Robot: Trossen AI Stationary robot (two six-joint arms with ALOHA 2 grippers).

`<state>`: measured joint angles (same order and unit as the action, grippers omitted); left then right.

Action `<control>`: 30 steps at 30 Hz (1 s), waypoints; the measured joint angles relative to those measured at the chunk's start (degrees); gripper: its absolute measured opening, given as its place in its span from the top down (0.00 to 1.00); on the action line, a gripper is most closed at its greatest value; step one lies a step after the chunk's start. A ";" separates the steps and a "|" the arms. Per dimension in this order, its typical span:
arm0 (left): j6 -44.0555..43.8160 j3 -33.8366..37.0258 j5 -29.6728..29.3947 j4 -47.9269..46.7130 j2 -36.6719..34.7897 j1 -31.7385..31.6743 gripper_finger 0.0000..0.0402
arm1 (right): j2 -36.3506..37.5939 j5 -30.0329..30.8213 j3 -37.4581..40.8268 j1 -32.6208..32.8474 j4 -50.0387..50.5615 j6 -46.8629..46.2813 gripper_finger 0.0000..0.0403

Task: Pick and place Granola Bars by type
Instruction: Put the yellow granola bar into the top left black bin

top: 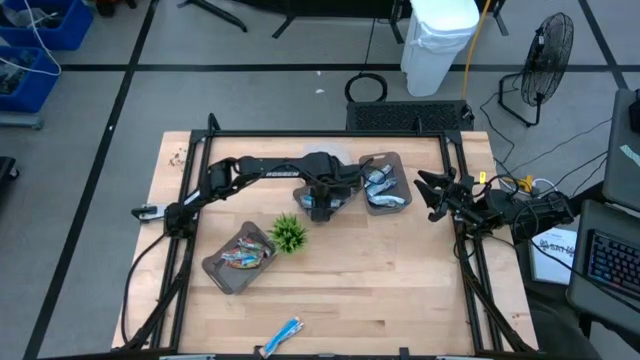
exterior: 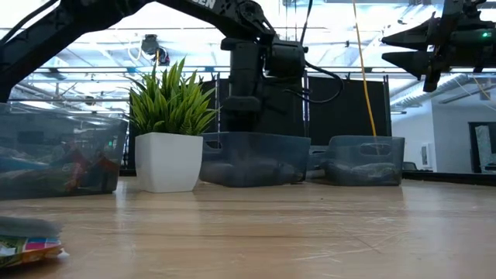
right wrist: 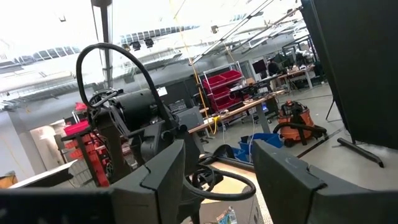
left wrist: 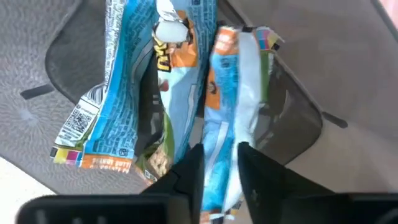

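My left gripper (top: 320, 203) points straight down into the middle grey tray (top: 346, 193), which holds several blue granola bars (left wrist: 134, 93). Its fingers stand a narrow gap apart, one on each side of a blue and orange bar (left wrist: 222, 106) that lies on the others. My right gripper (top: 432, 192) waits open and raised at the table's right edge, with nothing between its fingers. More bars lie in a far-right tray (top: 385, 186) and a near-left tray (top: 240, 258). One loose bar (top: 283, 335) lies flat on the table near its front edge. My left gripper has its fingertips (left wrist: 189, 168) on either side of the blue bar's end (left wrist: 221, 158), coming from above and pointing down. The bar lies along the gap, resting on the other bars in the tray. I cannot tell whether the fingers touch it.
A small green plant in a white pot (top: 289, 233) stands between the middle tray and the near-left tray. Black frame rails (top: 330, 133) run along the table's far, left and right sides. Bare wood (top: 400, 290) lies toward the near right.
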<state>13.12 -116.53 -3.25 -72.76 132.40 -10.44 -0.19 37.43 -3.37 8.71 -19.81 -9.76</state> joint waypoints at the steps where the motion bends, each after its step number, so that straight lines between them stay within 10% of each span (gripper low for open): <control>1: -0.51 0.00 -0.06 0.09 0.02 0.01 0.73 | 0.00 0.00 -0.01 0.00 0.02 0.00 0.55; 14: -8.57 -0.06 -5.02 -0.23 -9.69 0.46 0.36 | 0.00 0.02 0.00 0.01 -0.02 0.00 0.55; 30: -49.70 -0.11 -7.85 -7.73 -29.58 6.32 0.24 | 0.00 0.03 0.01 0.00 -0.05 0.00 0.55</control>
<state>-36.58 -116.64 -11.09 -80.49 102.82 -4.11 -0.19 37.46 -3.36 8.71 -19.86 -9.76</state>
